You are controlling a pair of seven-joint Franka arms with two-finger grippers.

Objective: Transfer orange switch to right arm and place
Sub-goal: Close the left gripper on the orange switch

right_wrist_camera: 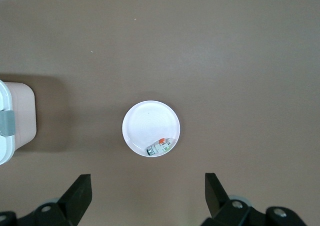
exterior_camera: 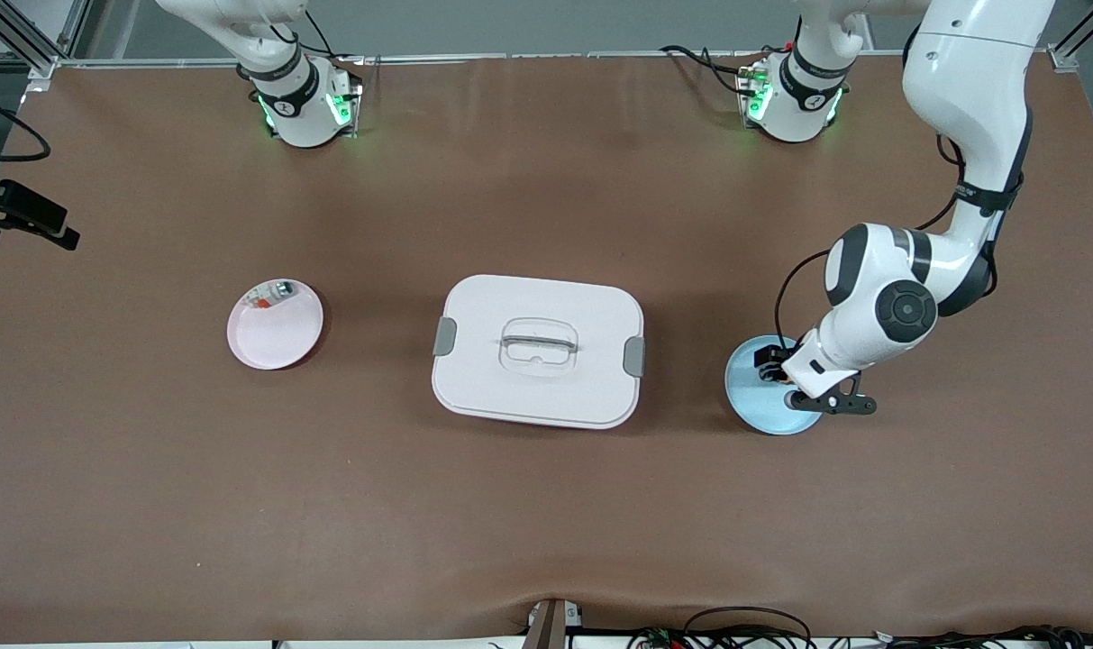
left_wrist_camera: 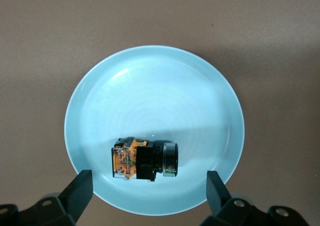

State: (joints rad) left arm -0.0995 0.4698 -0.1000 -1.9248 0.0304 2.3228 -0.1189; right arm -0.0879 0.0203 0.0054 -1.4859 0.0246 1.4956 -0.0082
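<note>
Currently, left end effector [left_wrist_camera: 150,193]: fingers spread wide, empty, poised low over blue plate [left_wrist_camera: 150,85] to straddle the part for pickup
Orange switch [left_wrist_camera: 144,159]: lying on its side in blue plate, toward the left arm's end of the surface [exterior_camera: 546,505]
Long axis: flat on the plate, running across the finger gap; orange block at one end, dark round end at the other
Right end effector [right_wrist_camera: 147,196]: fingers apart, empty, high over white plate [right_wrist_camera: 147,118], waiting for handover

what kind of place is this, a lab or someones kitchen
Most likely a robotics lab bench, not a kitchen: two robot arms bolted along a brown mat-covered table, loose cables at its edge, and a staged setup of a lidded box, a blue plate and a white plate.
</note>
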